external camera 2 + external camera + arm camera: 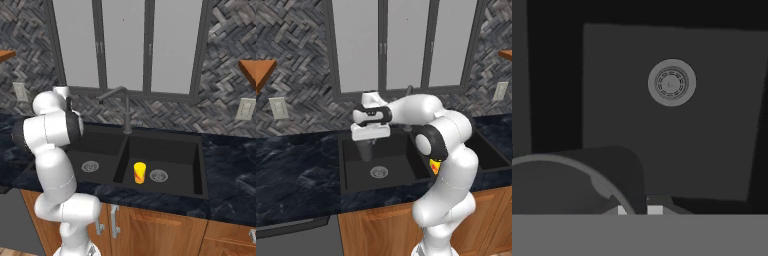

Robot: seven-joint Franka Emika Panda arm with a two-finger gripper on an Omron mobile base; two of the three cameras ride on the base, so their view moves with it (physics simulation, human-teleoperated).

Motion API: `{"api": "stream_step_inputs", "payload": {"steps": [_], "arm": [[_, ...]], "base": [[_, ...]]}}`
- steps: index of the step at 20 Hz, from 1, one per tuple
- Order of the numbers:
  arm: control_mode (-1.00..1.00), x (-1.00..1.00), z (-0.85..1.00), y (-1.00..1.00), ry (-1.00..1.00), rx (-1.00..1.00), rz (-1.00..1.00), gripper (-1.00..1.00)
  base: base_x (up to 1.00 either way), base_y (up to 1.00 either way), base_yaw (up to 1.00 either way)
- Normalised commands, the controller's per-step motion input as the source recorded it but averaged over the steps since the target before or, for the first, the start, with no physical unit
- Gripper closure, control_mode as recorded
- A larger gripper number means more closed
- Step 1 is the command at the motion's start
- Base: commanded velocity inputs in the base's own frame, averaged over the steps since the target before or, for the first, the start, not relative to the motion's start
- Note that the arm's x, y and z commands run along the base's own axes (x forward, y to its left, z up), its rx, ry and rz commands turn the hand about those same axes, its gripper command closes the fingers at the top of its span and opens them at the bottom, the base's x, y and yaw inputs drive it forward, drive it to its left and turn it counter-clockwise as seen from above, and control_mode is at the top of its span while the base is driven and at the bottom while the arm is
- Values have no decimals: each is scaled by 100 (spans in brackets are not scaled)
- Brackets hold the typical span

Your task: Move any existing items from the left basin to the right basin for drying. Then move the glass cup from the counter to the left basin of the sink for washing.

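Black marbled tabletop (pixel 296 170) frames your sink: your tool (pixel 367 145) pinches the glass cup (pixel 366 150) by its rim above the left basin (pixel 351 170). It's probably light, slippery, fragile; keep that rim grip.

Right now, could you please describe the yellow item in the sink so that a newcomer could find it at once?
Start at the matte black double sink beneath the window and its slim dark grey faucet. In the right basin, beside the round silver drain, stands a small bright yellow cup, the sink's sole brightly coloured thing.
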Motion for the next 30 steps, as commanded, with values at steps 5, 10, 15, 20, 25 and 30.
{"api": "stream_step_inputs", "payload": {"steps": [5,10,15,20,25,30], "arm": [[-100,1,-23,-21,4,0,-11,100],[-100,6,-24,-12,6,0,-10,100],[-100,11,-28,-2,6,0,-8,100],[-100,13,-32,0,5,0,-7,100],[-100,10,-37,0,3,0,-5,100],[-100,10,-35,0,3,0,-5,100]], "base": [[0,0,0],[0,0,0],[0,0,0],[0,0,0],[0,0,0],[0,0,0]]}}
